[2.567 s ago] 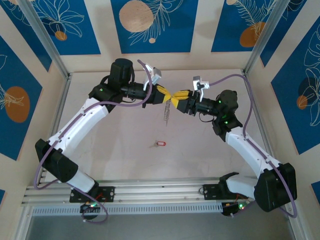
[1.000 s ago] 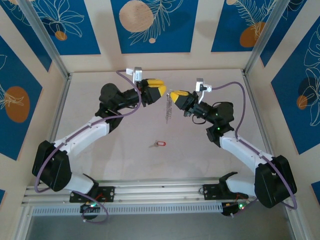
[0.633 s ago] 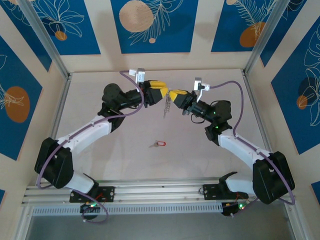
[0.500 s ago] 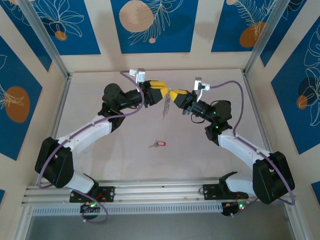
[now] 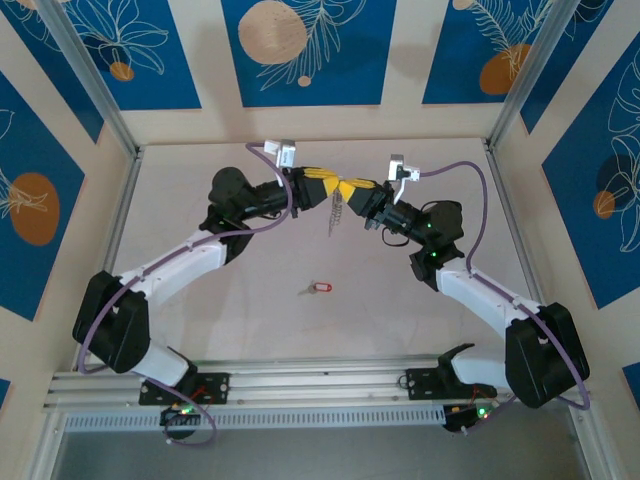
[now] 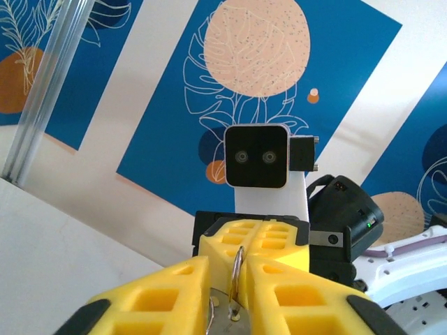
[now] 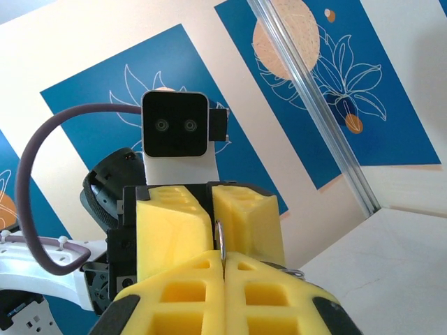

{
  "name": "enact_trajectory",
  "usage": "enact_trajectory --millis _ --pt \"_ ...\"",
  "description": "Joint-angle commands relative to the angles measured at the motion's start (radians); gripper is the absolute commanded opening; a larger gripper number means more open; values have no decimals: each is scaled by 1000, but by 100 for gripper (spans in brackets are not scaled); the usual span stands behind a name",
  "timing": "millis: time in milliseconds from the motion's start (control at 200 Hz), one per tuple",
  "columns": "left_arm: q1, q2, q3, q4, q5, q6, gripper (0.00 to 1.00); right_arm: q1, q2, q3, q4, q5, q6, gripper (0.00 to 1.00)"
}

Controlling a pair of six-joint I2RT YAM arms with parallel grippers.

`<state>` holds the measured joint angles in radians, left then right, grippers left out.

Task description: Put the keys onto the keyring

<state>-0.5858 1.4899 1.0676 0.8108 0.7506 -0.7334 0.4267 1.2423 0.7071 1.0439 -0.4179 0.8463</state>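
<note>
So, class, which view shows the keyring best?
Top external: the keyring hangs in full below the left tool and right tool. Both wrist views catch just its thin edge pinched between yellow fingers.

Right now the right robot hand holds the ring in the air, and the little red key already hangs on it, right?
No. The left end effector is still closing around the keyring and the right end effector holds it up, but the red key lies on the table, apart from it; the top external view shows this.

Count: 1 key (image 5: pixel 319 288), 1 keyring (image 5: pixel 334 215), 2 grippers (left gripper (image 5: pixel 328 186), right gripper (image 5: pixel 350 188)), 1 table (image 5: pixel 250 300).
</note>
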Motion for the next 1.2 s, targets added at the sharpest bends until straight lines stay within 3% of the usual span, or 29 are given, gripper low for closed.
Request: enact_trajectory --millis 0,100,175,250,500,700,980,1195 --pt "-8 8 29 53 19 0 7 6 1 34 46 21 5 0" --pt "-9 10 41 49 23 5 0 2 -3 43 17 -8 -6 1" --pt "-9 2 56 2 36 34 0 -15 -25 55 -66 -35 -37 24" --pt "-8 -19 89 -125 58 120 0 -51 -65 48 -140 -59 -67 33" --pt "-9 -66 309 -803 118 601 0 -190 -199 48 -372 -187 -161 38" --pt "-9 -14 483 -1140 179 810 0 -197 -190 105 -427 -313 -203 45" --pt "-11 15 568 -1259 194 879 0 -145 -145 132 -380 -329 -196 47" --pt "-17 16 572 -1258 184 884 0 -91 -106 146 -353 -306 -195 46"
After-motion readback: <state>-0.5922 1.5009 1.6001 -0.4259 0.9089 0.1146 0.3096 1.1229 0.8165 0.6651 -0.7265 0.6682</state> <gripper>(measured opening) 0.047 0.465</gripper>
